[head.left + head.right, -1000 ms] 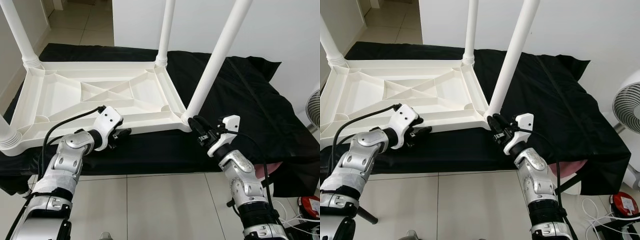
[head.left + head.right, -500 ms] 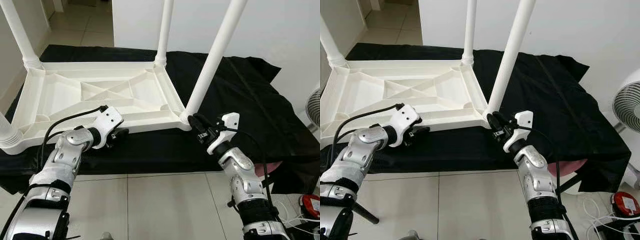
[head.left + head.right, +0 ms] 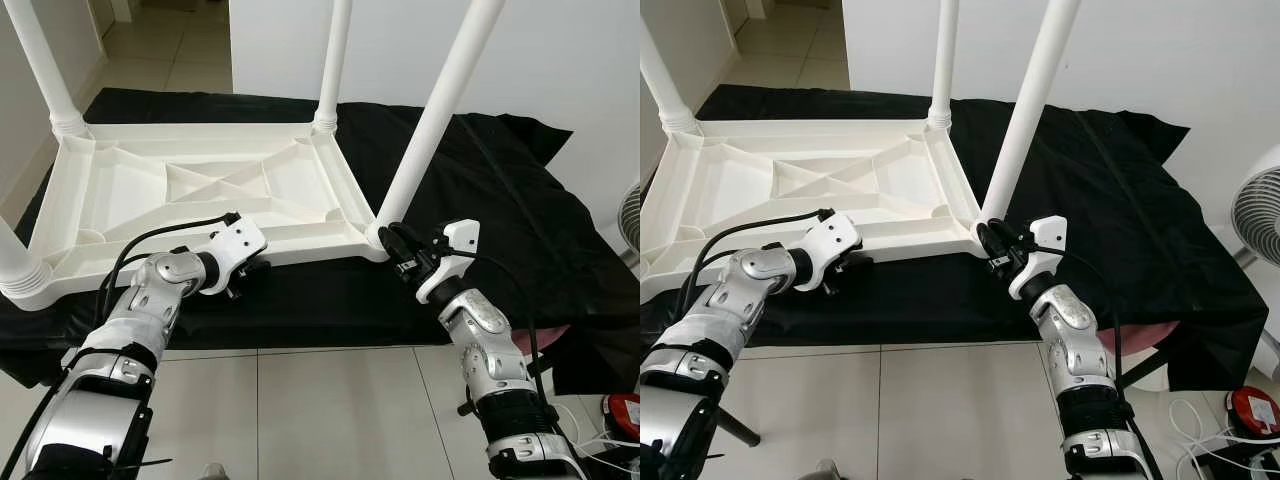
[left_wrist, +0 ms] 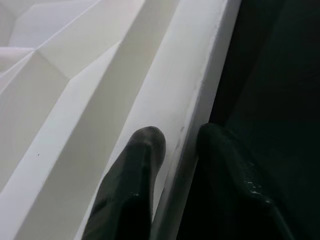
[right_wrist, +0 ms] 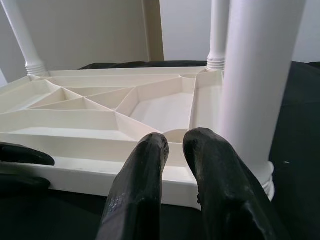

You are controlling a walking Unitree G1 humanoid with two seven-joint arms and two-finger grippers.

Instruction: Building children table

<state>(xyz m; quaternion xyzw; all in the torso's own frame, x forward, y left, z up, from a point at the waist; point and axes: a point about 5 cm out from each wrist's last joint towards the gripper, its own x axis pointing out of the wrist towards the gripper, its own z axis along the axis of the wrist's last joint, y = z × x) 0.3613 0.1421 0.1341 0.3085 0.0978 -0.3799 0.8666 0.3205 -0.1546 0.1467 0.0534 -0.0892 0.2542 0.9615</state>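
Jaws: left gripper (image 4: pixel 175 165) pinches the near rim of the upturned table (image 3: pixel 130 200) lying on the black cloth (image 3: pixel 520 210); right gripper (image 5: pixel 175 165) sits nearly closed, empty, at the near-right leg (image 3: pixel 425 130). With 4 legs seated, I'd keep both grips level before flipping.

The four white legs (image 3: pixel 432 110) of the upturned table (image 3: pixel 190 195) are running out past the top and left edges, so their ends are not showing. The fan (image 3: pixel 1255 215) is being cut by the right edge. A red thing (image 3: pixel 1250 408) on the floor is lying half outside the corner. The black cloth (image 3: pixel 500 220) is covering whatever is carrying the table
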